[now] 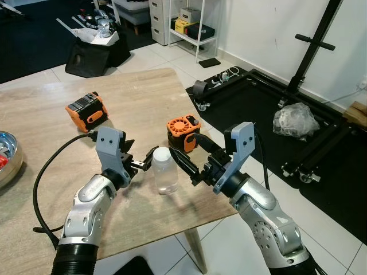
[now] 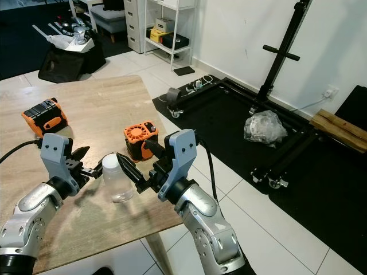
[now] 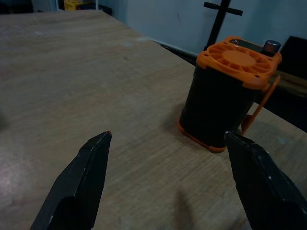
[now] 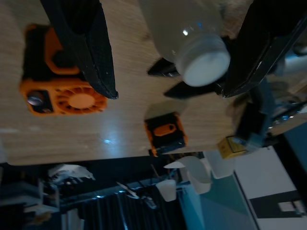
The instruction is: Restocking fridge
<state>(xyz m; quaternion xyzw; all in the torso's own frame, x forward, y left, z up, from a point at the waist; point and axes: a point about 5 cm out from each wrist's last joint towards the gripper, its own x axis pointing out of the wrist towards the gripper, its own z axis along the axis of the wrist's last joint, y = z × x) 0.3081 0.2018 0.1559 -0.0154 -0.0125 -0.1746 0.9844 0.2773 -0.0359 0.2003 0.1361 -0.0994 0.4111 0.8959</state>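
Observation:
A clear plastic bottle (image 1: 164,172) with a white cap stands upright near the front edge of the wooden table (image 1: 137,97). My left gripper (image 1: 141,151) is open just left of it, one fingertip close to the cap. In the left wrist view its fingers (image 3: 86,177) point past the bottle toward an orange-and-black fan device (image 3: 225,96). From the right, my right gripper (image 1: 182,145) is open, its near finger at the bottle's shoulder. In the right wrist view the bottle (image 4: 189,38) sits between the spread fingers (image 4: 88,43).
The fan device (image 1: 183,133) stands just behind the bottle. A second orange-and-black box (image 1: 87,110) lies farther back on the left, and a metal bowl (image 1: 7,157) is at the left edge. A black wheeled frame (image 1: 275,109) and a plastic bag (image 1: 295,121) occupy the floor to the right.

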